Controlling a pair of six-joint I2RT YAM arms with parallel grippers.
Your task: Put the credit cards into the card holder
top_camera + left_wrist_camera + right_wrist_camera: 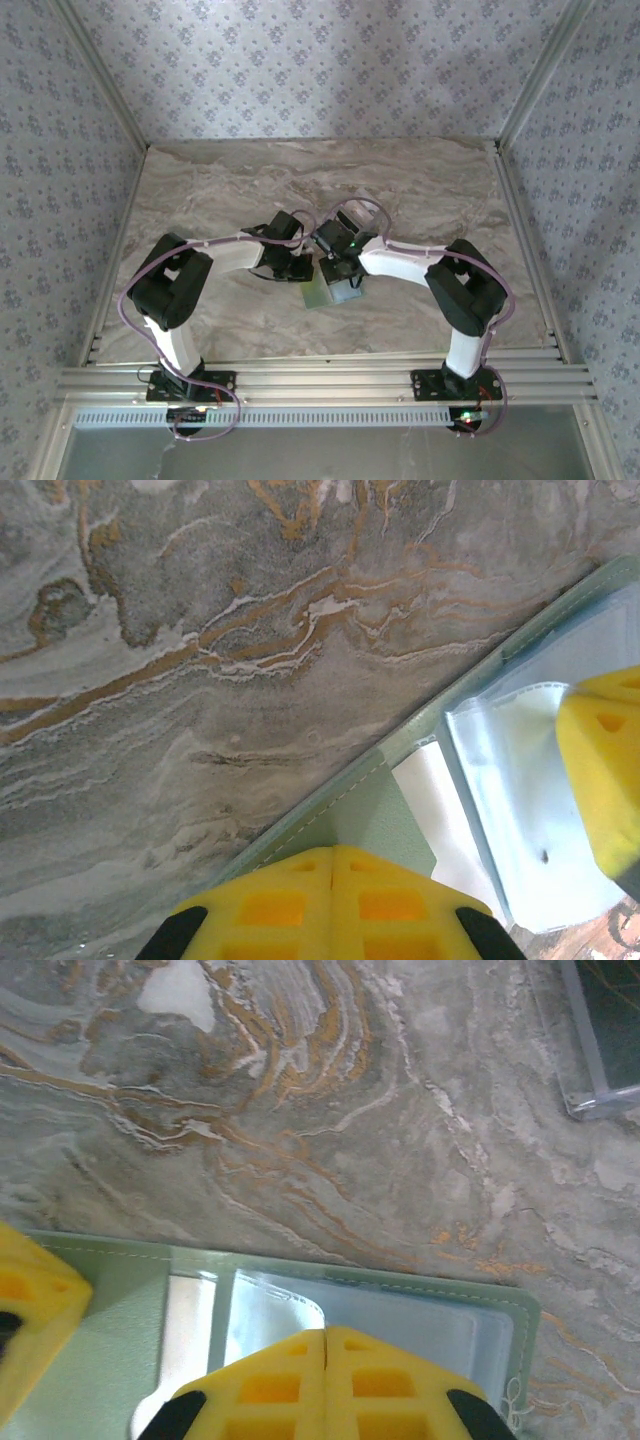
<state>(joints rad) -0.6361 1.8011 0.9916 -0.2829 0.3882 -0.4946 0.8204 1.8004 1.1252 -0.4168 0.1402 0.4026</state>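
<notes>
Squarely mid-table, the card holder (320, 294) lies open and flat on the marble table (200, 200), between both arms. On its inner face sit a white card (440, 810) and a shiny silvery-grey card (510, 820), side by side. The left tool (333, 855) is pressed together at the holder's stitched edge. The right tool (325, 1335) is together over the silvery card. Whether either pinches anything cannot be told.
</notes>
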